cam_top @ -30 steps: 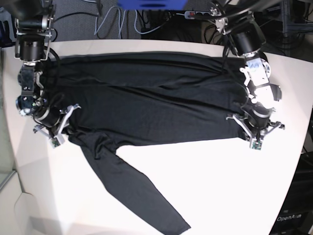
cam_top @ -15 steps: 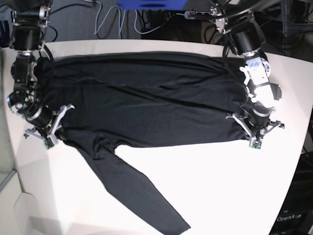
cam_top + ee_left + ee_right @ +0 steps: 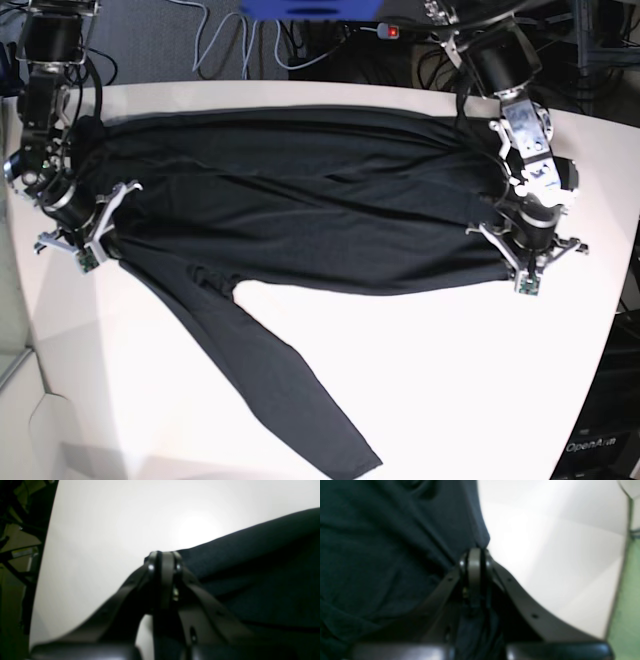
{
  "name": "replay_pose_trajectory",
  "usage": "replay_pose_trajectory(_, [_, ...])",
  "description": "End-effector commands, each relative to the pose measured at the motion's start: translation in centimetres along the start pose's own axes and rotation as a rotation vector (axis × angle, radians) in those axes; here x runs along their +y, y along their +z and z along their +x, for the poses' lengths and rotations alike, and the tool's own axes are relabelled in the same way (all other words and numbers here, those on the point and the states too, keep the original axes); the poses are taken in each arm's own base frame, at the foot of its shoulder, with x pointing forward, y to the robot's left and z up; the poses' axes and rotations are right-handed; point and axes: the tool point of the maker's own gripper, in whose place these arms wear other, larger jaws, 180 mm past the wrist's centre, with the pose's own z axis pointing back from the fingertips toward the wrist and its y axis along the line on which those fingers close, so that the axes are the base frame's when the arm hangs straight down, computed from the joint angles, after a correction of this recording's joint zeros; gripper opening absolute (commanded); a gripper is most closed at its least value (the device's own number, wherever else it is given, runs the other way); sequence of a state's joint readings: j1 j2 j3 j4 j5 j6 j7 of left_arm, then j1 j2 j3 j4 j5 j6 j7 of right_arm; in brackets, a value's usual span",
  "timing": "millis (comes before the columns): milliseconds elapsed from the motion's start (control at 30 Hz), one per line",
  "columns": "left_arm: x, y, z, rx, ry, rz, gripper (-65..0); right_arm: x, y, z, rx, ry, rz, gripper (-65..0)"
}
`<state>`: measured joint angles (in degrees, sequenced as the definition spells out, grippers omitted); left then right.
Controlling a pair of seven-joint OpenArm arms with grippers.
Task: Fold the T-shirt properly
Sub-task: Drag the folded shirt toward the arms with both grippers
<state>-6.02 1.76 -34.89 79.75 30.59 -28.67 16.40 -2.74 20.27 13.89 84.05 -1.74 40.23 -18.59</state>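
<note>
The black T-shirt (image 3: 300,210) lies spread lengthwise across the white table (image 3: 450,380), with one long sleeve (image 3: 270,380) trailing toward the near edge. My left gripper (image 3: 527,275) is at the shirt's right end, shut on its near corner. In the left wrist view the closed fingertips (image 3: 163,555) meet the fabric's edge (image 3: 262,580). My right gripper (image 3: 85,250) is shut on the shirt's left end. In the right wrist view its tips (image 3: 475,552) pinch the cloth (image 3: 382,542), and fabric shows between the fingers.
Cables and a power strip (image 3: 390,30) hang behind the table's far edge. A dark cabinet (image 3: 605,420) stands past the right edge. Bare tabletop (image 3: 112,530) lies beside each gripper, and green floor (image 3: 627,605) shows past the table's edge.
My right gripper has moved left and toward the far edge, pulling the shirt's left end with it. The near hem and the sleeve have shifted the same way. The left gripper has barely moved.
</note>
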Motion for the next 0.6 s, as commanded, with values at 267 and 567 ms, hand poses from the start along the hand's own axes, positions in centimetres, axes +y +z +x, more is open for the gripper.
replay_pose_trajectory(267, [2.1, 1.8, 2.6, -0.11, 0.019, 0.047, -65.0, -1.8, 2.4, 1.5, -0.071, -0.002, -0.081, -65.0])
replay_pose_trajectory(567, [2.4, 3.3, 1.9, -0.109, -0.006, 0.061, -65.0, -2.1, 4.4, 1.4, -0.085, -0.013, -0.13, -65.0])
